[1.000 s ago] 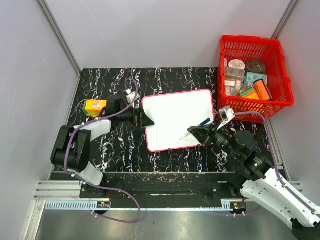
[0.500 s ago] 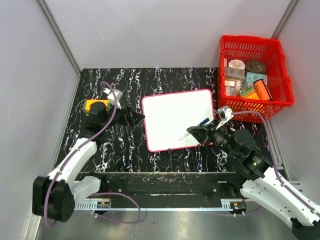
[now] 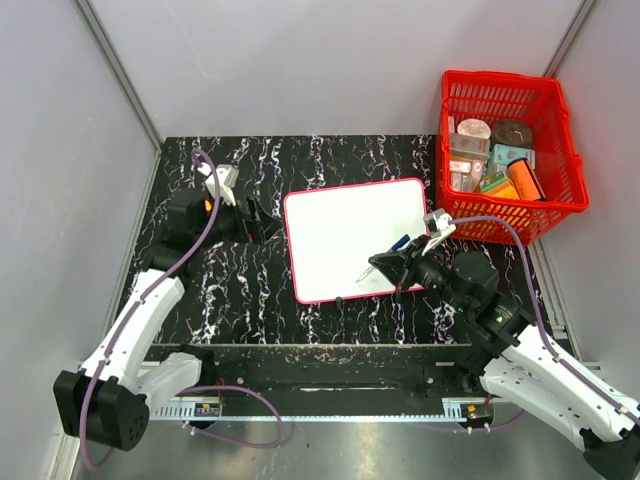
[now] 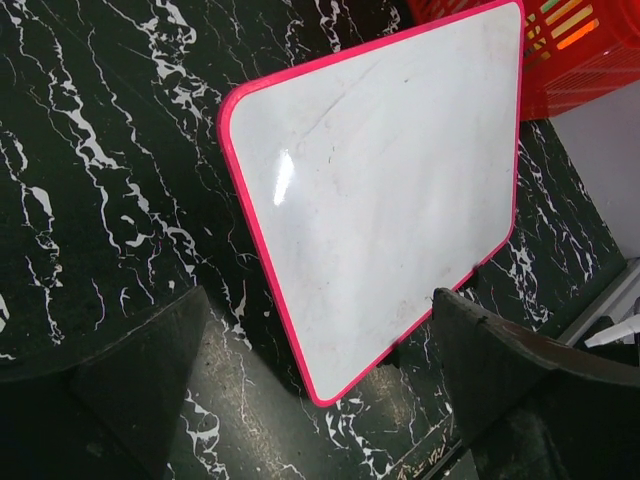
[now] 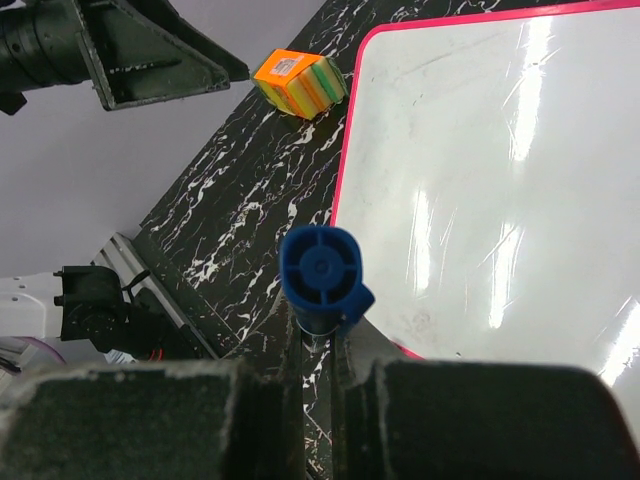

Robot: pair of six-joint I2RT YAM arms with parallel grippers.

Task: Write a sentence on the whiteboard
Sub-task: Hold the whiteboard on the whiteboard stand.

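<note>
Whiteboard (image 3: 350,235) lies under the right claw (image 3: 384,264) clamping a marker (image 3: 400,243), beside spread left claw (image 3: 267,224).

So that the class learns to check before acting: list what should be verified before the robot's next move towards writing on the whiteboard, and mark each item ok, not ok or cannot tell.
1. The whiteboard surface is blank and free: ok.
2. The blue marker is clamped in the right tool: ok.
3. The marker tip is over the board: ok; in the top view it sits above the near edge.
4. The tip is touching the board: cannot tell.
5. The board is steadied by the left tool: not ok; it is open and hangs beside the board's left edge, apart from it.
</note>
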